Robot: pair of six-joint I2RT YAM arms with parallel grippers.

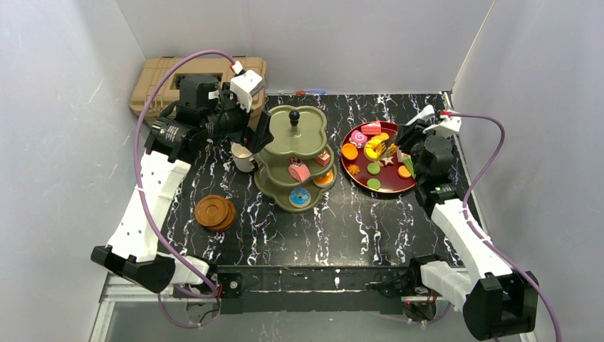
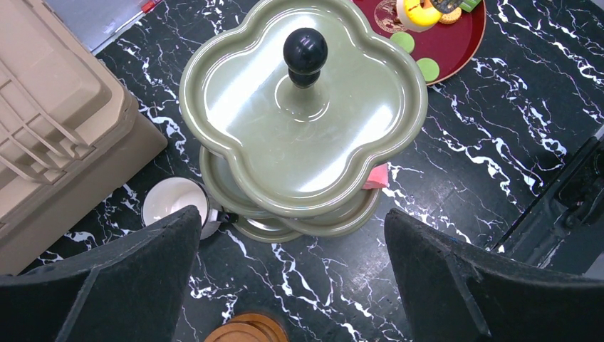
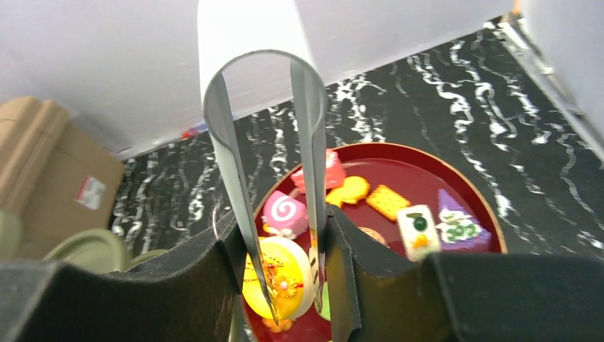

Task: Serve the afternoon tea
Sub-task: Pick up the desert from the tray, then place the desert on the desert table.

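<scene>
Tongs (image 3: pixel 226 142) clamped in right gripper (image 3: pixel 281 235) reach yellow pastry (image 3: pixel 285 278) beyond its fingers (image 3: pixel 370 285), we judge for lifting; left gripper (image 2: pixel 292 242) stands wide.

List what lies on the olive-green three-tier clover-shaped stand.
Top tier: only the black knob. Middle: a pink roll pastry and a red square pastry. Bottom: a blue-iced doughnut and an orange pastry. The lower tiers' rear parts are hidden under those above.
</scene>
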